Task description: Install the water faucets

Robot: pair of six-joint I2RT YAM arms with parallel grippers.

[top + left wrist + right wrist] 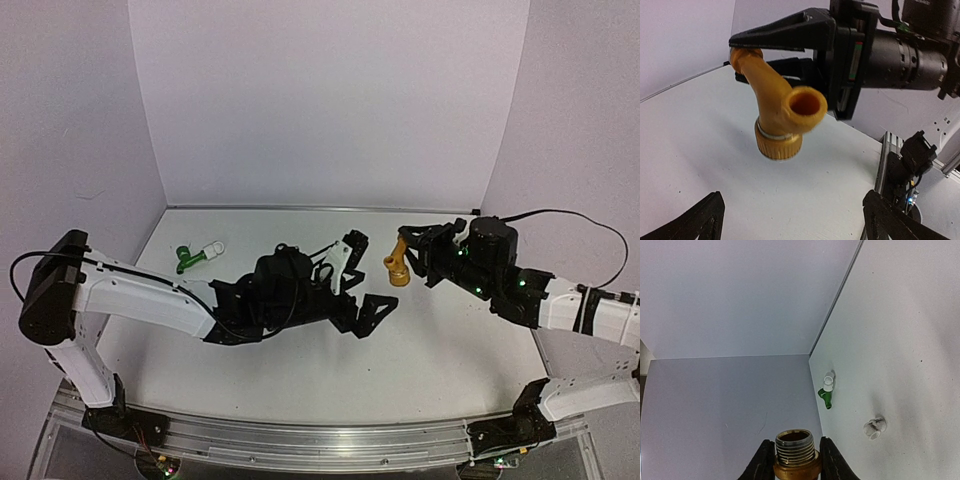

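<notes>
Black left gripper stands wide open and empty at mid-table. Just beyond, the right gripper pinches the yellow-gold tap clear of the table. Farther off lies the green tap, seemingly fitted. Next, probably: pass the yellow tap to the left gripper.

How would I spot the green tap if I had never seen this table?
Take the white table and look toward its far left corner. There lies the green tap, with a white piece on one end. It is the only green thing in sight; the yellow tap is held up in the right pincer.
</notes>
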